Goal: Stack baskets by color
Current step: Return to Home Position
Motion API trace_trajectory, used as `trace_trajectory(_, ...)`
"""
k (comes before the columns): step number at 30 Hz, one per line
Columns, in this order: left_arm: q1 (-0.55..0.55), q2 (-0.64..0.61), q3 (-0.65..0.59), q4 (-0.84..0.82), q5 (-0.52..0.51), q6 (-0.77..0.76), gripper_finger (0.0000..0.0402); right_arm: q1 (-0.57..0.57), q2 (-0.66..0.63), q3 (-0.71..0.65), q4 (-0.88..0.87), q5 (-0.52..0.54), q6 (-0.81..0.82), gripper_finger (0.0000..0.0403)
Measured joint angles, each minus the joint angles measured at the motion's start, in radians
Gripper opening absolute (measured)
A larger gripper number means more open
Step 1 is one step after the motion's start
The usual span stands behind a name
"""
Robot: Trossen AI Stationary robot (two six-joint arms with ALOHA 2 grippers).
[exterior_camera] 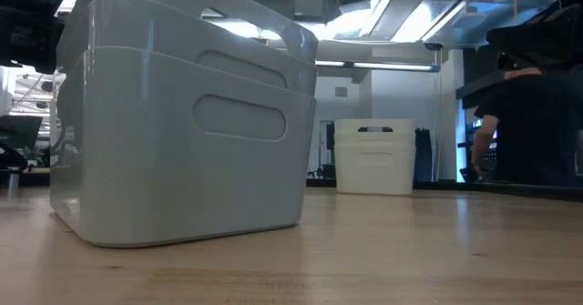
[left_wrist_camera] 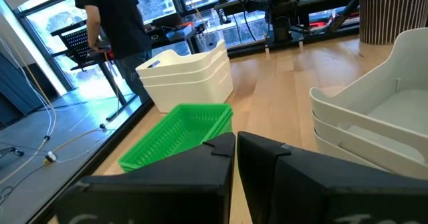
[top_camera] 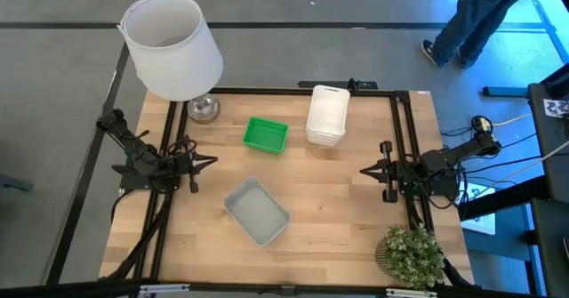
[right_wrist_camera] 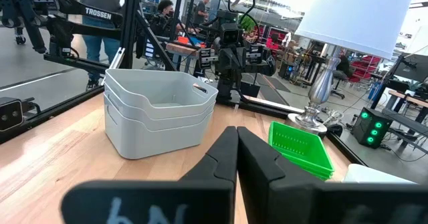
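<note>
step: homing, sorting looks done | green stack (top_camera: pixel 266 135) beside white stack (top_camera: pixel 327 116) at far side, grey stack (top_camera: pixel 256 211) nearer middle | my left gripper (top_camera: pixel 206 163) and right gripper (top_camera: pixel 366 169) clenched, empty, at opposite table (top_camera: pixel 356 236) edges | next: nothing to grab, park clear of stacks

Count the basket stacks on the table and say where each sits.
3. The green stack sits toward the back of the table, the white stack is beside it toward the back edge, and the grey stack is nearer the front edge. Baskets nested inside may be hidden.
</note>
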Motion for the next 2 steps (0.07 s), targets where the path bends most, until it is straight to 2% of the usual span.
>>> trace_trajectory(2, 0.000, 0.000, 0.000, 0.000, 0.000, 0.000, 0.0012, 0.000, 0.000, 0.000, 0.000, 0.000, 0.000, 0.0008)
